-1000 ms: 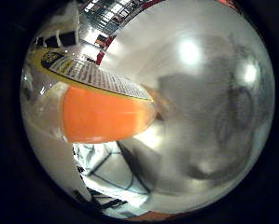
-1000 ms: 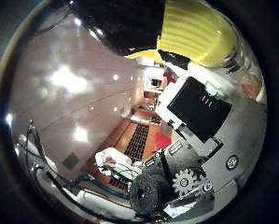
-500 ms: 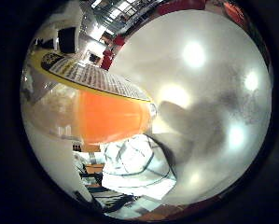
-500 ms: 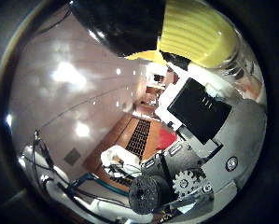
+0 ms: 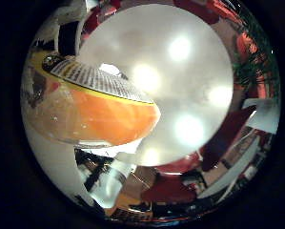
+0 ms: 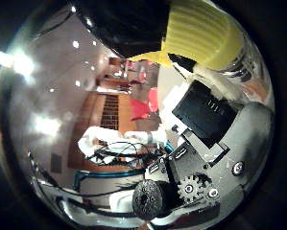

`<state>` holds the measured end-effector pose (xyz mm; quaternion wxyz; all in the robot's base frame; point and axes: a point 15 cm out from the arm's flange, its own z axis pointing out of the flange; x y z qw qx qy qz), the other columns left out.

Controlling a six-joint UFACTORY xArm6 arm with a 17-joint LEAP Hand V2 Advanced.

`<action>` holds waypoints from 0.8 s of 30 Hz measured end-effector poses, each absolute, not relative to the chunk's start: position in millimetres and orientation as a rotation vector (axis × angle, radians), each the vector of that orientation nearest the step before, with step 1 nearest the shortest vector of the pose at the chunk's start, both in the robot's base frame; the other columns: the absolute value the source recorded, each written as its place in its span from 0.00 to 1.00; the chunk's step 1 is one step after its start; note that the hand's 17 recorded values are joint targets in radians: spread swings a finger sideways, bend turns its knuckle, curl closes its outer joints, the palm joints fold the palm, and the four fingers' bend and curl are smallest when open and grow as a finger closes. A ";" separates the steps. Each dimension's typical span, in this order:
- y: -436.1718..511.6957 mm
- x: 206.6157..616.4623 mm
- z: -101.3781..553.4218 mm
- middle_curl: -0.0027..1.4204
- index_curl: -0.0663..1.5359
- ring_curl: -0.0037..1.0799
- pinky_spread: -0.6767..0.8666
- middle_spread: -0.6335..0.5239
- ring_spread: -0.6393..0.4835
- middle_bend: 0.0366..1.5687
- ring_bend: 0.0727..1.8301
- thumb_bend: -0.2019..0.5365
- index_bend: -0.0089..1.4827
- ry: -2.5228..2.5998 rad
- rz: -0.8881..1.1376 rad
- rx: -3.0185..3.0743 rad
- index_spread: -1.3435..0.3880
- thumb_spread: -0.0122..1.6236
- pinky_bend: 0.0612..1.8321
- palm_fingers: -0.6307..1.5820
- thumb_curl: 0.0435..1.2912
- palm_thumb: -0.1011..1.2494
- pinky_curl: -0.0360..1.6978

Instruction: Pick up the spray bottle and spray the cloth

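one spray bottle (image 5: 92, 112) of orange liquid sits close against the palm, the hand (image 6: 205, 143) curled round it.

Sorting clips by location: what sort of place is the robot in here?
Probably an indoor lab or workshop, hedged: a round white table lit by ceiling lights, red chairs behind. The hand holds the spray bottle.

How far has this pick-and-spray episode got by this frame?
Done: the spray bottle sits close against the palm, its yellow ribbed part beside the hand, so it looks picked up. In hand: carrying it. Left: no cloth shows, so spraying appears not yet done.
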<state>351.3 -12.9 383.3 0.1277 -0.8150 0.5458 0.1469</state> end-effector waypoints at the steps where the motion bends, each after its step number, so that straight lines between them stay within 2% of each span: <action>1: -11.9 350.9 387.9 0.46 0.51 0.73 0.33 0.46 0.37 0.90 0.73 0.26 0.82 1.603 0.392 -2.426 0.67 0.65 0.57 0.80 0.46 0.88 0.78; 6: -0.4 349.7 408.4 0.46 0.50 0.73 0.33 0.46 0.37 0.90 0.72 0.26 0.83 1.657 0.184 -2.715 0.67 0.65 0.56 0.80 0.47 0.89 0.79; 12: 18.7 346.5 430.3 0.46 0.50 0.74 0.32 0.46 0.37 0.90 0.72 0.25 0.83 1.666 -0.156 -3.038 0.67 0.64 0.56 0.80 0.49 0.88 0.81; 19: 28.9 337.3 432.8 0.46 0.50 0.74 0.32 0.46 0.37 0.90 0.72 0.25 0.82 1.723 -0.348 -3.238 0.67 0.63 0.56 0.80 0.49 0.86 0.81; 24: 52.8 341.1 434.5 0.45 0.50 0.75 0.32 0.46 0.37 0.90 0.72 0.26 0.82 1.680 -0.555 -3.297 0.67 0.63 0.55 0.80 0.50 0.86 0.82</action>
